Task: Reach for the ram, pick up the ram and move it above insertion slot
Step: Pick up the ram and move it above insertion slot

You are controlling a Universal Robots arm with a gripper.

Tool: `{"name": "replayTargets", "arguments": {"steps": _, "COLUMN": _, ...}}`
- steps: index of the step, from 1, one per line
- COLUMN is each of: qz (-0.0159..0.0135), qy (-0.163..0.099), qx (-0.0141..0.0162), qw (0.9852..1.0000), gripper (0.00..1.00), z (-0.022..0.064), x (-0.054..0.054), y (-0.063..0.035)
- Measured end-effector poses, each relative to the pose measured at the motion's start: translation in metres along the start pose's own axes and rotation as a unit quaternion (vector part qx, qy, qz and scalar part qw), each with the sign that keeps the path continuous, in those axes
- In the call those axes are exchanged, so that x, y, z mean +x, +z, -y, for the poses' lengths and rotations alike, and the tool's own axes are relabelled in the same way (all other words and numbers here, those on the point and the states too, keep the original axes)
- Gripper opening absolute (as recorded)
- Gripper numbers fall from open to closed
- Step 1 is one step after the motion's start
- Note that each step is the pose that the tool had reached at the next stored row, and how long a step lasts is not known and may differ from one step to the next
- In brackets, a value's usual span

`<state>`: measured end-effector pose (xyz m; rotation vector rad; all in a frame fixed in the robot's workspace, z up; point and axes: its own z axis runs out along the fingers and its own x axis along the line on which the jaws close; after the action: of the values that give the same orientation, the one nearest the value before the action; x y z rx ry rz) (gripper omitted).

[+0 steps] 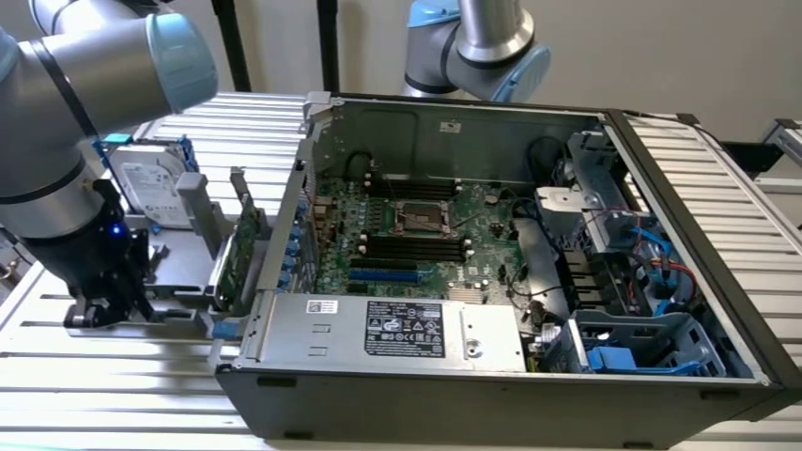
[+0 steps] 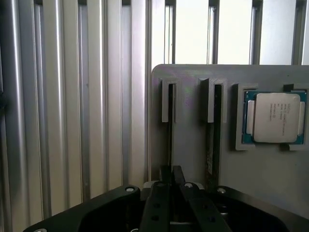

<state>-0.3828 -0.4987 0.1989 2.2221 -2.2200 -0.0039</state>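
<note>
The ram stands on edge in a slot of a grey holder, so it shows as a thin dark strip. My gripper is down over its near end, one finger on each side and pressed close against it. A second stick stands in the neighbouring slot. In the exterior view my gripper is low over the holder, at that view's left, outside the computer case. The motherboard's black insertion slots lie inside the open case, well off toward that view's right.
A processor chip lies in the holder's pocket beside the sticks. A green expansion card and a hard drive in a blue frame stand between my arm and the case wall. A second arm rises behind the case.
</note>
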Motion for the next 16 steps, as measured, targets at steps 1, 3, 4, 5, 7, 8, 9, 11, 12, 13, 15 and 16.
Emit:
{"name": "replayTargets", "arguments": {"steps": 1, "qz": 0.0001, "qy": 0.000, "qx": 0.0000, "qw": 1.0000, "gripper": 0.13, "z": 0.0000, "x": 0.000, "y": -0.0012}}
{"name": "replayTargets", "arguments": {"steps": 3, "qz": 0.0004, "qy": 0.000, "qx": 0.0000, "qw": 1.0000, "gripper": 0.13, "z": 0.0000, "x": 0.000, "y": -0.0041}}
{"name": "replayTargets", "arguments": {"steps": 4, "qz": 0.0006, "qy": 0.000, "qx": 0.0000, "qw": 1.0000, "gripper": 0.13, "z": 0.0000, "x": 0.000, "y": -0.0057}}
{"name": "replayTargets", "arguments": {"steps": 5, "qz": 0.0009, "qy": 0.000, "qx": 0.0001, "qw": 1.0000, "gripper": 0.13, "z": 0.0000, "x": 0.000, "y": -0.0073}}
{"name": "replayTargets", "arguments": {"steps": 7, "qz": 0.0015, "qy": 0.000, "qx": 0.0001, "qw": 1.0000, "gripper": 0.13, "z": 0.0000, "x": 0.000, "y": -0.0108}}
{"name": "replayTargets", "arguments": {"steps": 8, "qz": 0.0018, "qy": 0.000, "qx": 0.0000, "qw": 1.0000, "gripper": 0.13, "z": 0.0000, "x": 0.000, "y": -0.0128}}
{"name": "replayTargets", "arguments": {"steps": 9, "qz": 0.0019, "qy": 0.000, "qx": 0.0000, "qw": 1.0000, "gripper": 0.13, "z": 0.0000, "x": 0.000, "y": -0.0149}}
{"name": "replayTargets", "arguments": {"steps": 11, "qz": 0.0025, "qy": 0.000, "qx": 0.0001, "qw": 1.0000, "gripper": 0.13, "z": 0.0000, "x": 0.000, "y": -0.0196}}
{"name": "replayTargets", "arguments": {"steps": 12, "qz": 0.0028, "qy": 0.000, "qx": 0.0001, "qw": 1.0000, "gripper": 0.13, "z": 0.0000, "x": 0.000, "y": -0.0223}}
{"name": "replayTargets", "arguments": {"steps": 13, "qz": 0.0031, "qy": 0.000, "qx": 0.0001, "qw": 1.0000, "gripper": 0.13, "z": 0.0000, "x": 0.000, "y": -0.0252}}
{"name": "replayTargets", "arguments": {"steps": 15, "qz": 0.0037, "qy": -0.001, "qx": 0.0001, "qw": 1.0000, "gripper": 0.13, "z": 0.0000, "x": 0.000, "y": -0.0321}}
{"name": "replayTargets", "arguments": {"steps": 16, "qz": 0.0042, "qy": -0.001, "qx": 0.0001, "qw": 1.0000, "gripper": 0.13, "z": 0.0000, "x": 0.000, "y": -0.0359}}
